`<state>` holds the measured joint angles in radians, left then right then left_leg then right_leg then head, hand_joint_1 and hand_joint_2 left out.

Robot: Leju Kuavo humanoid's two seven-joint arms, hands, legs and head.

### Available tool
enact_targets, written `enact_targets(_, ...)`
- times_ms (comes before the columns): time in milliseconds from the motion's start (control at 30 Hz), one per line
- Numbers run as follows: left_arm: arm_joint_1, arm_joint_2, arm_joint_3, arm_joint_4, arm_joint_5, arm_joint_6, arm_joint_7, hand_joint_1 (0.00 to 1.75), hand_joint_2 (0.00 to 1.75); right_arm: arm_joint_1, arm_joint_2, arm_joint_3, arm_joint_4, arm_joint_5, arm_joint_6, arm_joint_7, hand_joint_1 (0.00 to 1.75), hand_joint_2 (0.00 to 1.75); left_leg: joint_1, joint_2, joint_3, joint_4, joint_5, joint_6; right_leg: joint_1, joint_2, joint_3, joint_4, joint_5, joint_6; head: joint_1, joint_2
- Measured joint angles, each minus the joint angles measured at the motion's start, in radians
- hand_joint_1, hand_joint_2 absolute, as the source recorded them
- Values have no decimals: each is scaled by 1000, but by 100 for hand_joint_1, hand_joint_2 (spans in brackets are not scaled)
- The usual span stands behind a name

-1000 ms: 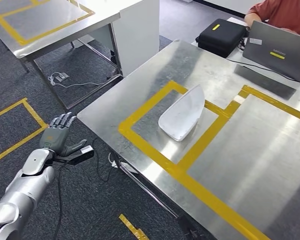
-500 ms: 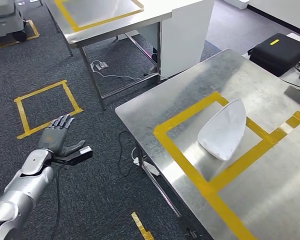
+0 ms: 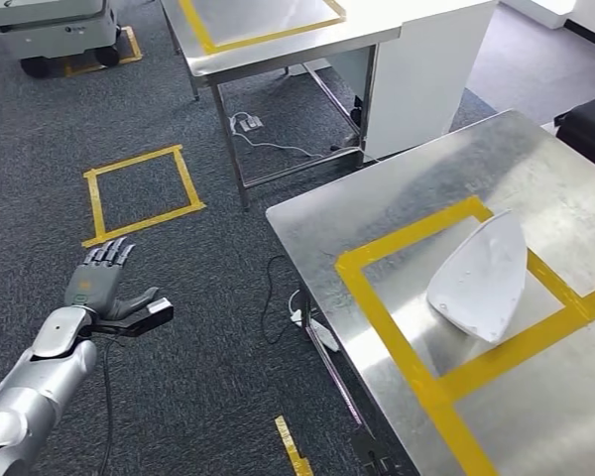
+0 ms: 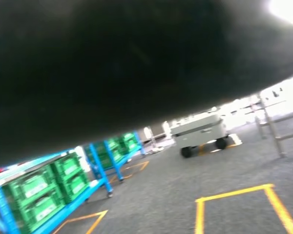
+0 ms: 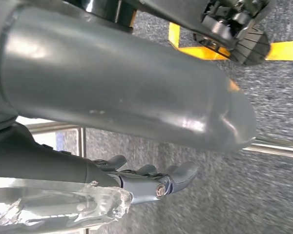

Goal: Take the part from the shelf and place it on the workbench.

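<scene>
On the steel workbench (image 3: 339, 213), inside the square of yellow tape (image 3: 400, 342), lies the white part (image 3: 480, 275), its broad face tilted and well apart from both arms, so the placing looks to be done, judging by how things lie. What could go wrong from here is mostly a matter of the robot's own body near the table: the part rests close to the tape line on its near side, and a bump against the bench edge or leg could slide it across that line or toward the rim. A cable (image 3: 268, 297) trails on the carpet beside the bench leg, and a foot catching it seems a second risk, though the head view does not show the feet. The left hand (image 3: 100, 283) hangs out over the carpet, well clear of the bench, its fingers spread and straight, gripping nothing and touching nothing. The right hand (image 5: 152, 178) appears in the right wrist view as dark fingers lying loosely extended, low beside the robot's body; nothing can be made out between them, yet blur and a pale glare near them make it impossible to tell for certain whether that hand is apart or closed.
</scene>
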<state>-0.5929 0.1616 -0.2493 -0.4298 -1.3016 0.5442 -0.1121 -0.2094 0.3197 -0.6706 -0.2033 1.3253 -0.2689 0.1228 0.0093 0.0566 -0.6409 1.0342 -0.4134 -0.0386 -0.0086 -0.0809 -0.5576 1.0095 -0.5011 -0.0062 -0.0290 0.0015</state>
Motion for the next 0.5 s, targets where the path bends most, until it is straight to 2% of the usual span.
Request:
enact_targets(33,-3,2,2,1,0,0,1,0,0,-1,0,0,0,-1,0,0,0,0,-4,11,12,-24,0,5,4,-11,2,1,-4,5,1,0)
enact_targets(67,-3,5,4,3,0,0,2,0,0,-1,0,0,0,-2,0,1,0,0,-8,7,13,-31,-5,11,7,-23,5,1,-8,10,2,0)
enact_targets(100,-2,10,6,6,0,0,3,0,0,-2,0,0,0,-2,0,1,0,0,-7,-4,12,-32,-5,19,7,-34,8,-1,-11,15,4,0)
enact_targets(133,0,15,9,8,0,0,4,0,0,-3,0,0,0,-3,0,1,0,0,-6,-16,13,-34,-5,24,5,-30,8,3,-19,20,5,0)
enact_targets(200,2,21,15,13,-1,1,9,0,0,-4,0,0,0,-3,0,1,0,0,-2,-38,15,-37,-4,35,0,15,-18,59,-56,27,8,0)
enact_targets(233,2,22,17,14,-1,2,11,0,0,-3,0,0,0,-3,1,1,0,0,-1,-50,15,-38,-4,39,-1,46,-48,119,-85,28,10,0)
enact_targets(267,3,22,18,16,-1,2,12,0,0,-2,0,0,0,-4,1,1,0,0,-1,-62,15,-37,-4,43,-1,65,-85,191,-114,28,11,0)
enact_targets(300,5,23,19,18,-1,2,13,0,0,0,0,0,0,-4,1,2,0,0,-1,-76,15,-37,-5,45,-1,74,-120,254,-133,27,12,0)
enact_targets(333,8,25,19,21,-1,2,13,0,0,2,-1,0,0,-5,1,2,0,0,-2,-91,15,-37,-5,45,-1,78,-145,291,-136,27,12,0)
enact_targets(367,11,26,19,23,-1,2,13,0,0,2,-1,0,0,-5,1,1,0,0,-3,-107,16,-37,-5,45,-1,81,-153,290,-118,25,12,0)
enact_targets(400,14,27,20,26,-1,2,13,0,0,2,-1,0,0,-5,1,1,0,0,-3,-122,17,-37,-5,45,-1,85,-142,250,-83,22,12,0)
enact_targets(467,16,28,20,29,-2,3,13,0,0,0,-1,0,0,-5,1,1,0,0,-3,-150,18,-35,-7,41,-4,122,-87,115,-5,14,12,0)
enact_targets(500,16,30,21,31,-2,3,14,0,0,0,-1,0,0,-5,1,1,0,0,-3,-162,16,-33,-7,37,-6,140,-63,61,16,12,12,0)
